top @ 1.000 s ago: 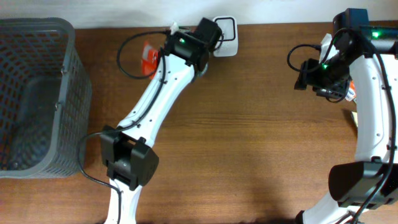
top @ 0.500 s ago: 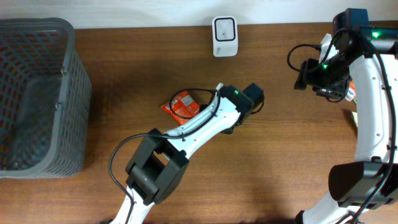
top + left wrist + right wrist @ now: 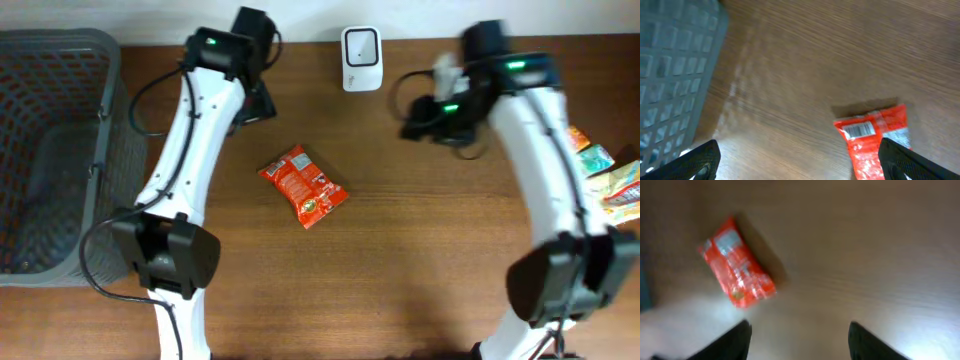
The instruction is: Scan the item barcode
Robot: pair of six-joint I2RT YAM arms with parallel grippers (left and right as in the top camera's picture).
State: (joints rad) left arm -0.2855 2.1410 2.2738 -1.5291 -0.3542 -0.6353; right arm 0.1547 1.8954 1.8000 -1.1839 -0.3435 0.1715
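A red snack packet (image 3: pixel 303 186) lies flat on the wooden table, free of both grippers. In the left wrist view the packet (image 3: pixel 875 142) shows its white barcode (image 3: pixel 859 130) facing up. My left gripper (image 3: pixel 257 100) hangs behind and left of it, open and empty (image 3: pixel 800 167). The white scanner (image 3: pixel 360 58) stands at the table's back edge. My right gripper (image 3: pixel 416 124) hovers right of the scanner, open with nothing between its fingers (image 3: pixel 800 342). It sees the packet (image 3: pixel 737 270), blurred, at its upper left.
A grey mesh basket (image 3: pixel 60 150) fills the table's left end and shows in the left wrist view (image 3: pixel 675 65). Several more snack packets (image 3: pixel 600 170) lie at the right edge.
My left gripper opened and let the packet go onto the table, then swung back to the far left. My right arm moved left toward the scanner.
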